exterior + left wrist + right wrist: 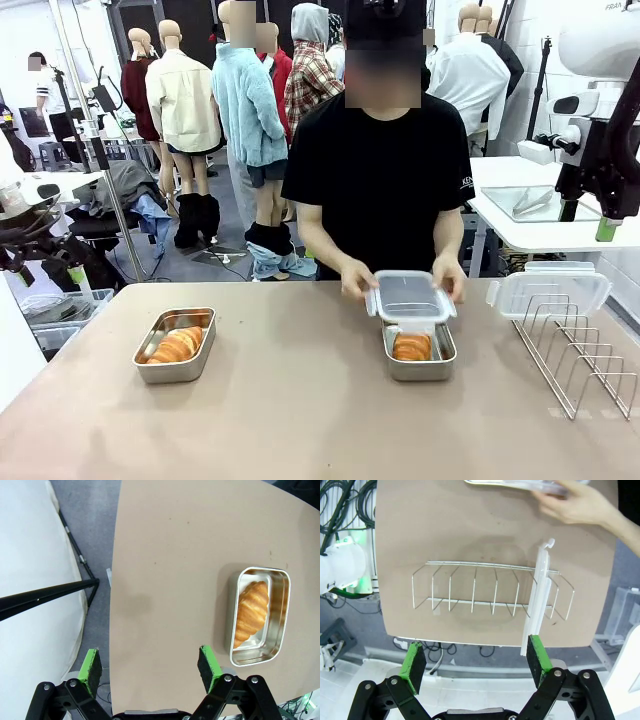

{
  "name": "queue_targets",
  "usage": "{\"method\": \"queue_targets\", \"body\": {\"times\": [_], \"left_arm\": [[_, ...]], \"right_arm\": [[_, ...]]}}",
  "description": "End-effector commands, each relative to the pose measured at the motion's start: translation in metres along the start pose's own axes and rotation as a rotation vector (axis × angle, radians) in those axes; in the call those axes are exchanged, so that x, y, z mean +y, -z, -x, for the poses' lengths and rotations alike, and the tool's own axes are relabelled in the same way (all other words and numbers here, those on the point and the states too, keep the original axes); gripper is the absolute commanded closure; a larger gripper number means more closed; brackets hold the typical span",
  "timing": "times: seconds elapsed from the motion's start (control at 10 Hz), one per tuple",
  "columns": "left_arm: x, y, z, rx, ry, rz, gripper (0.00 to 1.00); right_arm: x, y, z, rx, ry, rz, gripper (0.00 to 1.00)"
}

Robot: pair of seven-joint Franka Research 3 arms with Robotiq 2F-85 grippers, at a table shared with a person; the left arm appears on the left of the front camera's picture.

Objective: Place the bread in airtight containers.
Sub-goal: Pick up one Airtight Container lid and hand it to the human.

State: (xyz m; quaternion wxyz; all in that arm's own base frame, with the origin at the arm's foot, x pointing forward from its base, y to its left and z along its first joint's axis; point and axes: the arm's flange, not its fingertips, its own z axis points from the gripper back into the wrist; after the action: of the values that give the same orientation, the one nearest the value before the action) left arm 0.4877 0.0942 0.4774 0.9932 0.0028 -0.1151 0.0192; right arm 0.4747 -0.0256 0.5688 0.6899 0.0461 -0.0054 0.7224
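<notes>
Left gripper [150,667] and right gripper [476,659] hang with their green pads wide apart and nothing between them, one at the left side and the other out past the right side of the tan table [300,430] that we see stretching across the front view. At the right of that view stands a wire rack [585,355], a clear spare lid [550,293] propped upright in its far slots; from the right wrist we see the same rack and lid edge-on. Lower left of centre sits the open steel container [172,376], uncovered, holding one croissant [178,345]; the left wrist view shows it at right, pastry lying lengthwise inside. Right of centre sits the second steel container [420,373], its croissant [411,347] showing at the near end. Over its far end the person holds a clear clip lid [410,297], one hand [356,281] at the lid's left edge, the other hand [450,280] at its right; we cannot tell whether lid and rim touch.
</notes>
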Motion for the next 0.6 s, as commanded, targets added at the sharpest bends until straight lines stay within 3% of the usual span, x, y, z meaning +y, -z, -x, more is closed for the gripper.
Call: {"method": "queue_targets", "body": {"times": [0.0, 0.5], "left_arm": [[0.0019, -0.0005, 0.0018, -0.009, -0.003, 0.0, 0.0], [0.0019, -0.0005, 0.0018, -0.009, -0.003, 0.0, 0.0]], "right_arm": [[0.0016, 0.0011, -0.001, 0.007, 0.009, 0.009, 0.0], [0.0016, 0.0011, -0.001, 0.007, 0.009, 0.009, 0.0]]}}
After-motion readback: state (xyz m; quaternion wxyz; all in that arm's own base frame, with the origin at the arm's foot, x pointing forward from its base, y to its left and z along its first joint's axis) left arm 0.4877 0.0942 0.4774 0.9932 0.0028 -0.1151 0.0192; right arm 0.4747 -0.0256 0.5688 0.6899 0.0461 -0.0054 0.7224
